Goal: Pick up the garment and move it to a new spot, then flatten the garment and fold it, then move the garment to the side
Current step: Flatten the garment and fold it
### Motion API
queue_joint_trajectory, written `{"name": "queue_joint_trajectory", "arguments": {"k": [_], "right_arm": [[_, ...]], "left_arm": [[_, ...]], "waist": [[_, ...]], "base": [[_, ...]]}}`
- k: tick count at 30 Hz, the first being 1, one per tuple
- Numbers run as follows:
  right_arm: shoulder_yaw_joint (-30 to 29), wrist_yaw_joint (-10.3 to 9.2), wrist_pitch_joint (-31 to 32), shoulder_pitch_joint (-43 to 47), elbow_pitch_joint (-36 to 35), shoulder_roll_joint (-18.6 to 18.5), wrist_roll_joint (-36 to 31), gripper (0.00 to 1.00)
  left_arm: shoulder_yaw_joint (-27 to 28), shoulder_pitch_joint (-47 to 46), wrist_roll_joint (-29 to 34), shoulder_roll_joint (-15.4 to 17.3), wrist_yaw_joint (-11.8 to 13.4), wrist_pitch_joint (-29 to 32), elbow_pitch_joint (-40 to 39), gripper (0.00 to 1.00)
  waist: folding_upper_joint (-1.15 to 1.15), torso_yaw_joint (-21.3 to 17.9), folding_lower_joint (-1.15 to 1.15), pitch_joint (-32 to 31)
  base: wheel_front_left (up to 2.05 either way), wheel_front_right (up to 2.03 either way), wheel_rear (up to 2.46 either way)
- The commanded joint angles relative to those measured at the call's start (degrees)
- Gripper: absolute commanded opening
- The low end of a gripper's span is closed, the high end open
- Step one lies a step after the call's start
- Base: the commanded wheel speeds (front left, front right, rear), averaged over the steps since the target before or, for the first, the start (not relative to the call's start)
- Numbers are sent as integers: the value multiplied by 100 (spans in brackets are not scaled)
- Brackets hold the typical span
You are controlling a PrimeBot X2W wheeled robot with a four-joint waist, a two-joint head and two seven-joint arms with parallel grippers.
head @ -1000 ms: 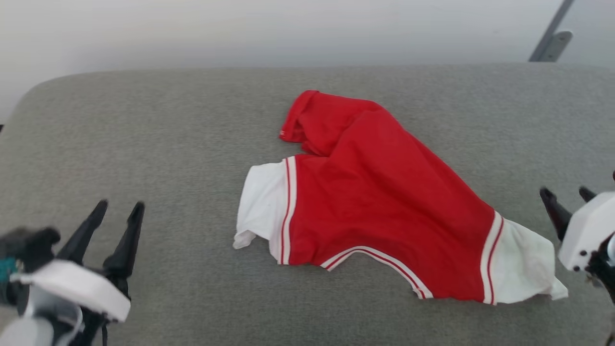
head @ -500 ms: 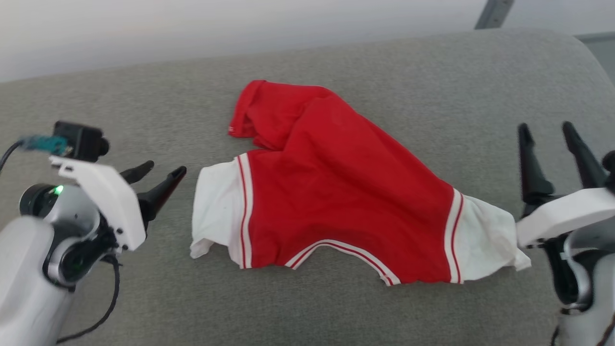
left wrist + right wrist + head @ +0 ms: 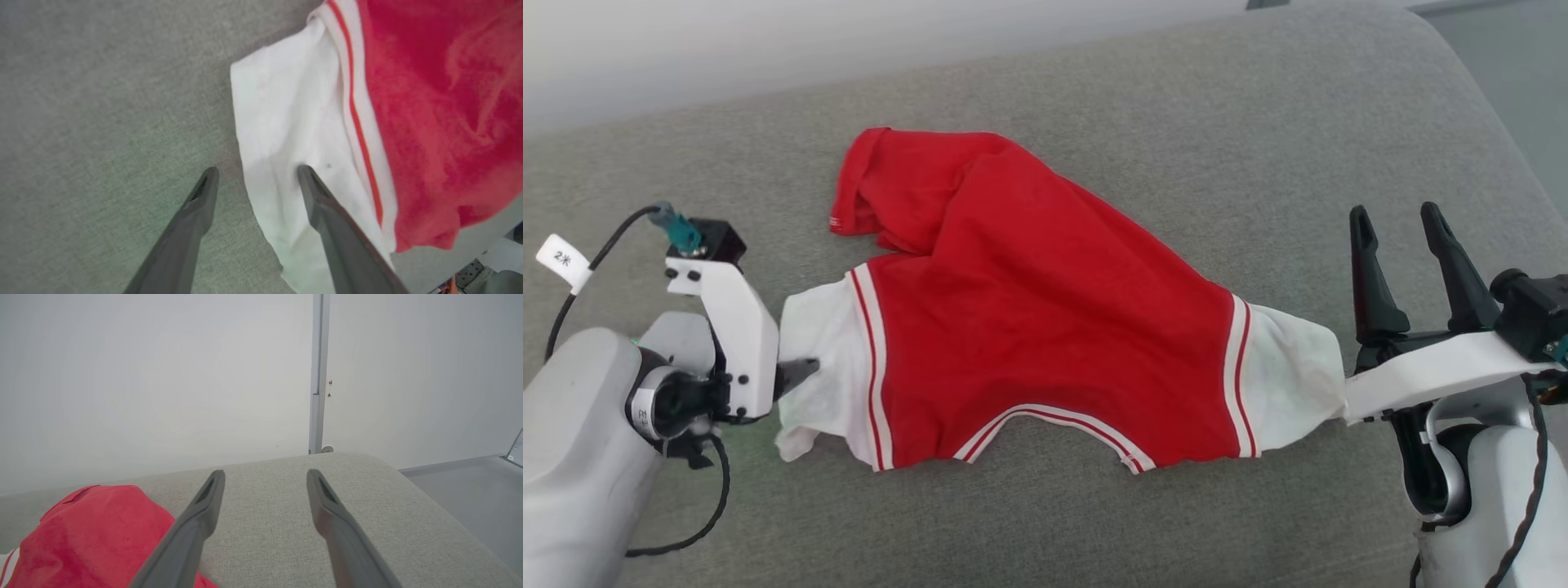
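**Head view.** Grey cushion [image 3: 1094, 531] with a pale wall behind it. The garment [image 3: 1029, 327] lies spread and creased at the middle of the cushion, with its red body in the centre, one white sleeve end [image 3: 825, 367] at the left and the other sleeve end [image 3: 1290, 376] at the right. The camera has swung since half a second ago, so the whole scene sits differently in the picture. Against the garment itself, the left gripper [image 3: 805, 369] has closed in. It was short of the left sleeve end then, and one dark fingertip now reaches that white cloth. The right gripper [image 3: 1393, 212] stands just beside the right sleeve end as before, its fingers spread and over bare cushion.

**Left wrist view.** The left gripper [image 3: 258, 169] has its jaws wide apart and grips nothing. One finger [image 3: 327, 212] lies over the white sleeve end [image 3: 286, 114] and the other finger is over grey cushion [image 3: 102, 122], so the sleeve's edge falls between them. Whether the finger touches the cloth cannot be told. Striped trim and red body [image 3: 429, 102] lie beyond.

**Right wrist view.** The right gripper [image 3: 265, 473] is spread wide and empty above the cushion [image 3: 367, 518]. The garment [image 3: 90, 531] sits at the lower left, beside one finger. Wall [image 3: 163, 375] and an upright pale post [image 3: 318, 375] lie behind.
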Motion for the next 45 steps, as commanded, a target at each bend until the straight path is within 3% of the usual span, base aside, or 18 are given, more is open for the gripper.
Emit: {"name": "queue_joint_trajectory", "arguments": {"k": [1, 6, 9, 10, 11, 12, 18, 30, 38, 39, 40, 41, 45], "right_arm": [[16, -2, -81, -75, 30, 26, 72, 100], [68, -2, -270, -134, 57, 37, 90, 100], [116, -2, -370, -176, 44, 37, 124, 100], [134, -2, -404, -183, 50, 38, 139, 100], [134, -2, -404, -183, 50, 38, 139, 100], [140, -2, -426, -186, 58, 39, 158, 100], [48, -2, -509, -90, 53, 36, 95, 100], [-238, -2, -285, 134, -91, 33, -90, 100], [-252, -2, -136, 204, -179, 32, -116, 100], [-244, -2, -125, 204, -183, 32, -109, 100], [-239, -2, -106, 203, -185, 32, -101, 100], [-231, -2, -97, 202, -185, 32, -102, 100], [-185, -2, -38, 186, -199, 32, -80, 100]], "left_arm": [[-47, -77, 50, -30, 38, 77, 144, 100], [-208, -54, 116, -118, 197, 300, 638, 100], [-297, -17, 95, -240, 160, 375, 903, 100], [-287, 19, -18, -321, 143, 473, 987, 75], [-287, 19, -18, -321, 143, 473, 987, 75], [-276, 35, -102, -414, 108, 519, 1034, 0], [-232, -68, -142, -407, 87, 473, 1140, 0], [181, 211, -394, 273, 409, 458, 882, 0], [385, 871, -629, 698, 732, 581, 152, 0], [411, 918, -648, 716, 758, 552, 55, 10], [433, 953, -672, 733, 790, 546, -27, 45], [445, 972, -689, 756, 808, 547, -117, 100], [437, 1037, -742, 827, 959, 759, -431, 100]], "waist": [[0, -82, 0, 71], [0, -151, 0, 146], [0, -163, 0, 170], [0, -165, 0, 169], [0, -165, 0, 169], [0, -155, 0, 166], [0, -8, 0, 72], [0, 513, 0, -181], [0, 767, 0, -191], [0, 780, 0, -186], [0, 792, 0, -182], [0, 802, 0, -177], [0, 795, 0, -159]], "base": [[0, 0, 0], [0, 0, 0], [0, 0, 0], [0, 0, 0], [0, 0, 0], [0, 0, 0], [0, 0, 0], [0, 0, 0], [0, 0, 0], [0, 0, 0], [0, 0, 0], [0, 0, 0], [0, 0, 0]]}}
